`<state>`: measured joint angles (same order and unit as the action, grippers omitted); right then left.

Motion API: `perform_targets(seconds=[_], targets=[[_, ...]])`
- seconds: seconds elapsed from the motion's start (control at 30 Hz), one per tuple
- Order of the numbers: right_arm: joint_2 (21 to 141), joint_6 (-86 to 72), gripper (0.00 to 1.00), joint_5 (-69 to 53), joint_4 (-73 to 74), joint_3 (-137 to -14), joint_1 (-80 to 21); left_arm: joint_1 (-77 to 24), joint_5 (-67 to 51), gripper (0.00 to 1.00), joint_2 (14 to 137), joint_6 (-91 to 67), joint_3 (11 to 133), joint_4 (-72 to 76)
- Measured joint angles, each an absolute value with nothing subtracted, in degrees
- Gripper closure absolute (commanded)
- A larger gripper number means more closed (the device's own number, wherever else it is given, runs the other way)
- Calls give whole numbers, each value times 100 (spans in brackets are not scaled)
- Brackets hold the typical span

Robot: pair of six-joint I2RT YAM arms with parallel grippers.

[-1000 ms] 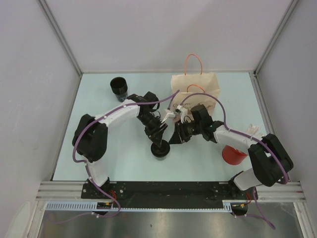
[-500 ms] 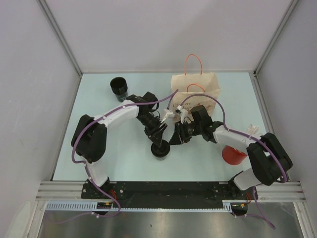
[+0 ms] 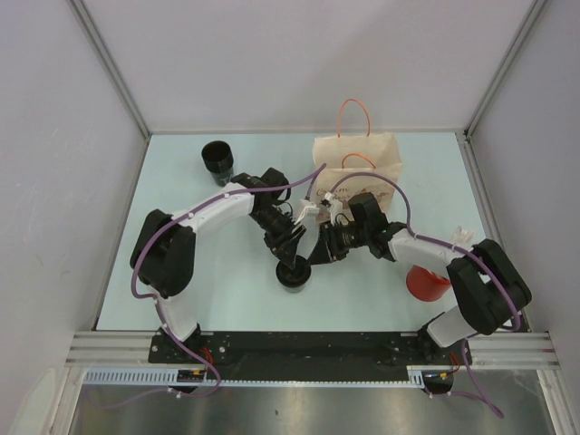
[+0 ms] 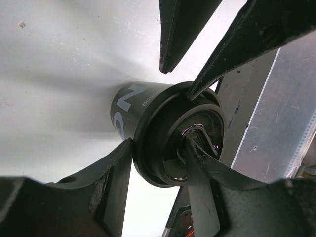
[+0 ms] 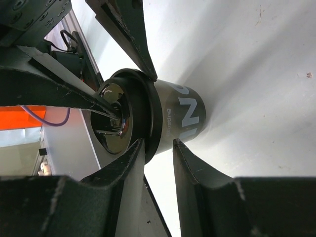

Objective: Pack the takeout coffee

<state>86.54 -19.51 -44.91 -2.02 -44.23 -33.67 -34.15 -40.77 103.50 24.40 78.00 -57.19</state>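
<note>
Both claws are crowding the lidded coffee cup [image 3: 292, 275], which is standing directly under their tips.

The left gripper [image 4: 160, 144] is pinching the lid [image 4: 150, 126], one finger outside its rim and one across its top, likely seating it. The right gripper [image 5: 158, 148] is straddling the rim from the opposite side, probably steadying the cup. Whether it is squeezing is unclear. The paper bag [image 3: 358, 163] is waiting behind it.

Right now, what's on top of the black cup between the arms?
A black plastic lid, rim gripped by the left claw, one finger covering part. Contents hidden underneath.
</note>
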Motion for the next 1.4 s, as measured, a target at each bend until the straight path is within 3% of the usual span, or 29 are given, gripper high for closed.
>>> perform_targets(seconds=[0.67,1.4], targets=[[8809,-1861,70,-4582,-263,-4421,-3280,-3446,-3999,53,10245,2440,7721,-5621],[8858,-1466,65,-4403,-478,-4388,-3439,-3483,-3811,53,10020,2445,7529,-5468]])
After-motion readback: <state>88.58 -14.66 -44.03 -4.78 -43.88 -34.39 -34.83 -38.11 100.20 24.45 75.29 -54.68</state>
